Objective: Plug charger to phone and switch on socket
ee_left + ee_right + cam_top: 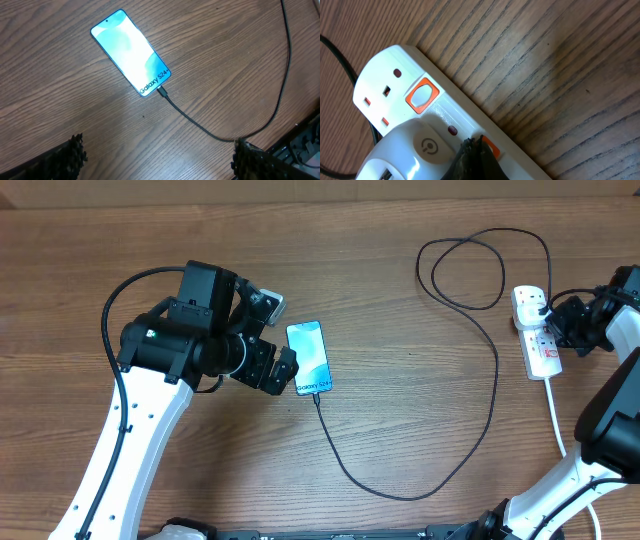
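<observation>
The socket [545, 358], near the right edge of the counter [400, 290], is touching the pressed-together right claw [476, 150]; the spread left claw [160, 152] is hovering beside the phone [131, 52].

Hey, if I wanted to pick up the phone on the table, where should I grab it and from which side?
Pinch the phone across its two long edges at mid-body, coming straight down. It lies flat, screen up, so only the thin sides offer grip; the charger is plugged into its bottom end, so stay clear there.
</observation>
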